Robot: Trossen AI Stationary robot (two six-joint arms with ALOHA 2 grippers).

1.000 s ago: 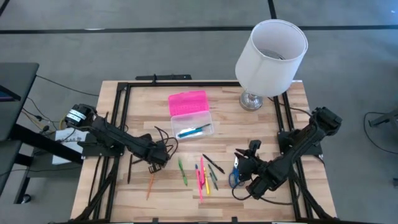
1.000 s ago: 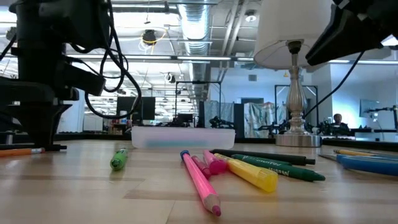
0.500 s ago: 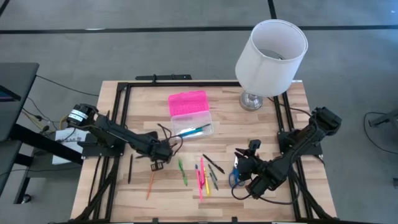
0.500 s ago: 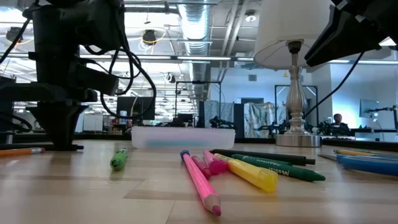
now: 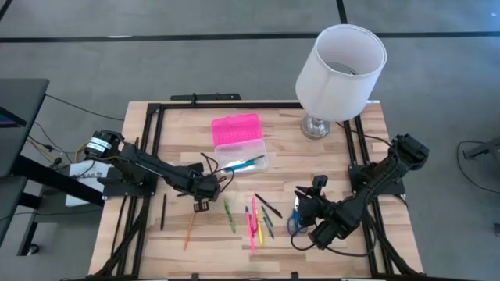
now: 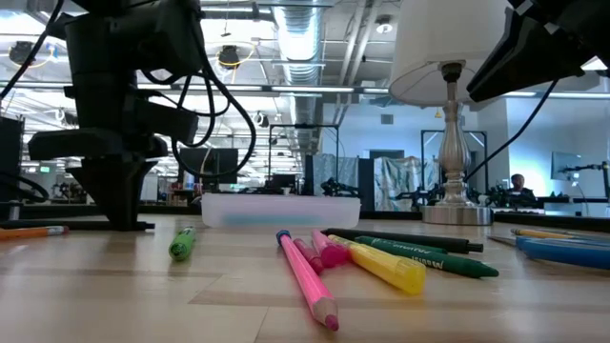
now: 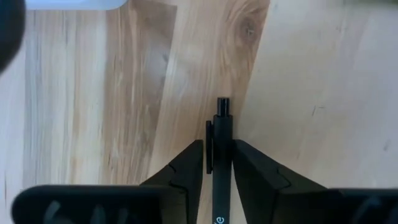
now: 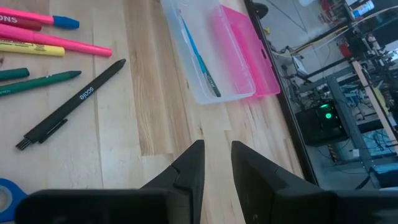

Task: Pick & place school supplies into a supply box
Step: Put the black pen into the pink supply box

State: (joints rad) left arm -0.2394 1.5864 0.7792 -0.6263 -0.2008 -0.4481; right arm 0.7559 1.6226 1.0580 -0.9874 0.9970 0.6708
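Supply box (image 5: 241, 153): clear base open, hot-pink lid (image 5: 236, 128) laid flat behind; one blue pen (image 5: 243, 164) contained diagonally. Black pen (image 7: 221, 163) seen between fingers of left gripper (image 7: 218, 168). Orange pencil (image 5: 189, 232), green marker (image 5: 229, 215), pink and yellow markers (image 5: 253, 224) scattered flat on table centre-front. Blue-handled scissors (image 5: 295, 218) located right of cluster.

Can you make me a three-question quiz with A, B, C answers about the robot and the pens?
1. Where does the lamp stand?
A. far right corner of the table
B. near left corner
C. inside the box

2. What colour is the supply box lid?
A. green
B. hot pink
C. white

3. What is between the left claw fingers?
A. scissors
B. nothing
C. a black pen

Answers: 1 A, the high view shows it there. 2 B, the lid is bright pink. 3 C, the left wrist view shows the pen between the fingers.
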